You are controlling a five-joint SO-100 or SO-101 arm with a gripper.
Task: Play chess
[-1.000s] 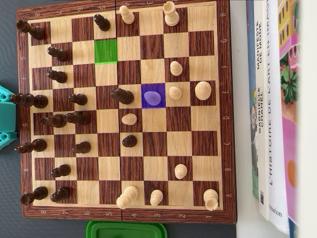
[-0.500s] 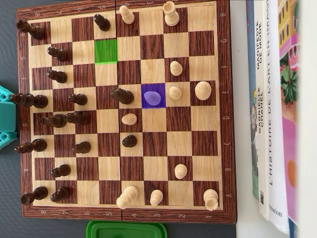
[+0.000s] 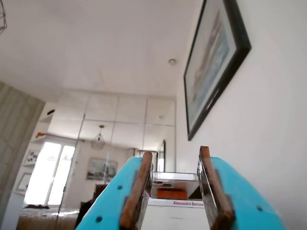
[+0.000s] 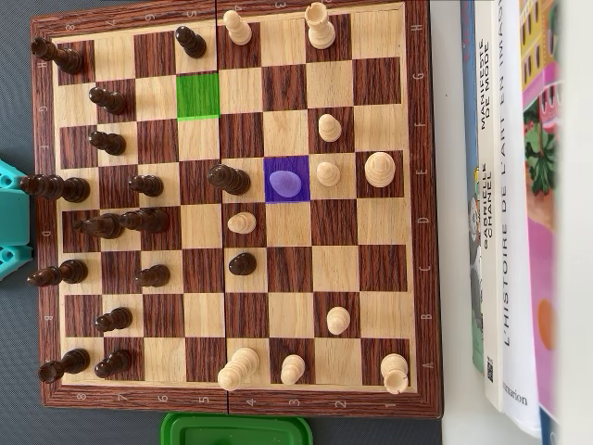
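A wooden chessboard (image 4: pixel 422 185) fills the overhead view. Dark pieces such as a pawn (image 4: pixel 242 263) crowd its left half, and light pieces such as a pawn (image 4: pixel 242 222) are scattered over its right half. A purple-tinted square holds a light piece (image 4: pixel 288 183). A green-tinted square (image 4: pixel 198 95) is empty. Only a teal part of the arm (image 4: pixel 11 218) shows, at the left edge, off the board. In the wrist view my teal gripper (image 3: pixel 175 152) points up into the room, open, with nothing between its brown-padded fingers (image 3: pixel 139 191).
Books (image 4: pixel 505 204) lie along the board's right side. A green plastic lid (image 4: pixel 236 430) sits at the bottom edge. The wrist view shows a framed picture (image 3: pixel 213 62) on a white wall and a stack of books (image 3: pixel 175 201) ahead.
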